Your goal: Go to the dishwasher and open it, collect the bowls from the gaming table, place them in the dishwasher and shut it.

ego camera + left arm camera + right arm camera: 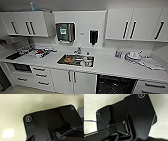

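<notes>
The dishwasher [116, 84] is under the white counter, right of the sink, at the lower edge of the head view. It shows as a dark opening with faint glints of racks inside. The bowls and the gaming table are out of view. In both wrist views the robot's dark plate hangs over a pale speckled floor [15, 112].
The white counter [107, 65] carries a steel sink [76, 60] with dishes in it, clutter at the left [37, 52] and plates and papers at the right [140, 58]. White wall cabinets [135, 23], a paper dispenser [65, 32] and a soap dispenser [93, 37] hang above.
</notes>
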